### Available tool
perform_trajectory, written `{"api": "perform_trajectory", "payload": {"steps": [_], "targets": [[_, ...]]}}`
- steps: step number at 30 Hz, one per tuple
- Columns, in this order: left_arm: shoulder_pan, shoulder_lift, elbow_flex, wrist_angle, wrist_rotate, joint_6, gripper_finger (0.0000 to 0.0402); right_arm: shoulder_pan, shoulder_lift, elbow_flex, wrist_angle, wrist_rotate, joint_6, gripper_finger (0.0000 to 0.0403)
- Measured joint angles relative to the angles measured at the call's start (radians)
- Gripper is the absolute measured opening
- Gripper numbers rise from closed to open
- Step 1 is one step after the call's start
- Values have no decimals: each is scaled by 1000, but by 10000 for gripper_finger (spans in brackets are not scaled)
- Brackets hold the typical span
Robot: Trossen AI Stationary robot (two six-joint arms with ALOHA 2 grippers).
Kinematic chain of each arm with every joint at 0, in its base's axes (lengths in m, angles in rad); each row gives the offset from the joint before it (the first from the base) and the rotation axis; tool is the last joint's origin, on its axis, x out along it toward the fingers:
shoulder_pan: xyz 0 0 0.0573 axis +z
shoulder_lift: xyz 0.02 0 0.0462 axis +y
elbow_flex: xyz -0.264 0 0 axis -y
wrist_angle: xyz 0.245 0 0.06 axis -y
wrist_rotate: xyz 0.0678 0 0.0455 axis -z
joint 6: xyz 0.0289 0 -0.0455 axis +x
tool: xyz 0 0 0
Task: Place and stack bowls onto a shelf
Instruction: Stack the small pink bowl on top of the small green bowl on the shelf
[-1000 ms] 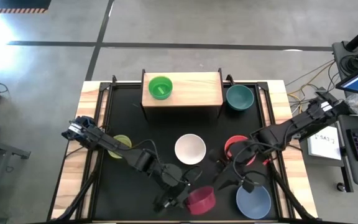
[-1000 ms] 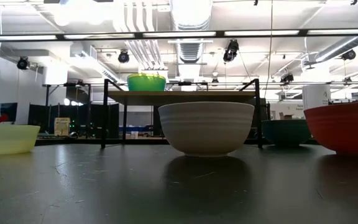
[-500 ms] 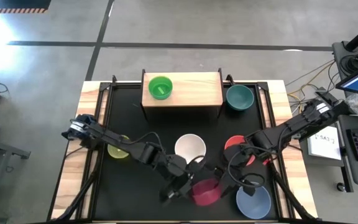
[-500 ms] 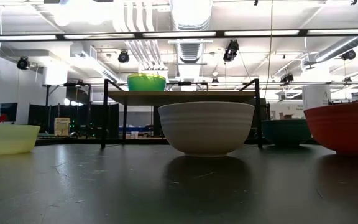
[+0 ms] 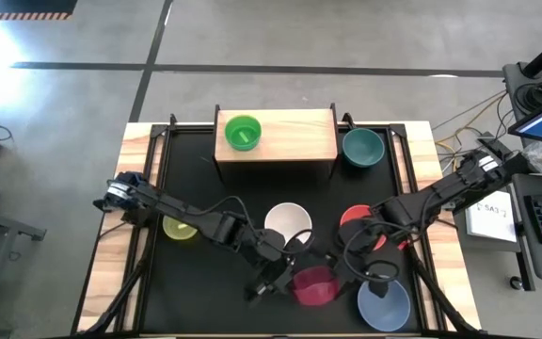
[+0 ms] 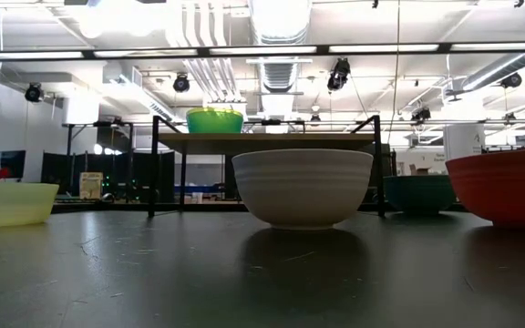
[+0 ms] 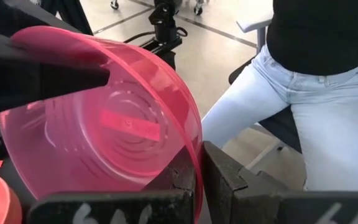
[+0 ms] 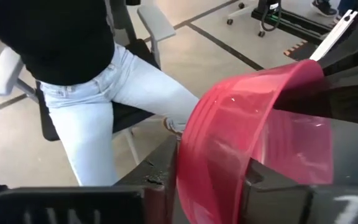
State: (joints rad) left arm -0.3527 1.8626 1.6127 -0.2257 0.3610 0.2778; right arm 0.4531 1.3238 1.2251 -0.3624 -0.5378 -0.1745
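The pink bowl [image 5: 314, 285] is near the table's near edge, between both grippers. My left gripper [image 5: 294, 281] is shut on its left rim, and the bowl fills much of the left wrist view [image 7: 197, 186]. My right gripper [image 5: 338, 274] is open at the bowl's right rim. In the right wrist view [image 8: 213, 186] one finger stands outside the wall and one inside. The green bowl [image 5: 243, 132] sits on the light-wood shelf [image 5: 299, 137]. The white [image 5: 288, 224], red [image 5: 358, 218], teal [image 5: 362, 147], yellow [image 5: 179, 227] and periwinkle [image 5: 384, 305] bowls rest on the black tabletop. The small blue bowl is out of view. My left gripper pinches the pink bowl's rim [image 7: 196, 163], one finger inside the bowl and one outside. The fingers come slanting down from the table's left. The bowl looks tilted and lifted off the table. My right gripper: whether its outer finger [image 8: 164, 177] touches the rim [image 8: 187, 163], I cannot tell.
The left arm passes over the yellow bowl, the right arm over the red bowl. The white bowl [image 6: 302, 187] stands just beyond the pink one. A seated person [image 7: 303, 93] is past the table's near edge. The shelf top beside the green bowl [image 6: 214, 120] is bare wood.
My left gripper has carried the pink bowl a little away from the near edge and toward the right. My right gripper has come in toward the bowl's right rim.
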Motion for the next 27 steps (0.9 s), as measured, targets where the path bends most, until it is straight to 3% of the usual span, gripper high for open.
{"api": "perform_trajectory", "payload": {"steps": [7, 16, 20, 27], "targets": [[0, 0, 1, 35, -25, -56, 8, 1, -2, -1, -2, -40, 27, 37], [2, -1, 31, 43, -46, -145, 74, 3, 1, -2, -6, -54, 70, 32], [3, -1, 40, 36, -56, -141, 104, 1, 1, -2, -4, -45, 85, 32], [2, -1, 85, 11, -171, -44, 125, 1, 1, -2, -15, -90, 148, 29]]}}
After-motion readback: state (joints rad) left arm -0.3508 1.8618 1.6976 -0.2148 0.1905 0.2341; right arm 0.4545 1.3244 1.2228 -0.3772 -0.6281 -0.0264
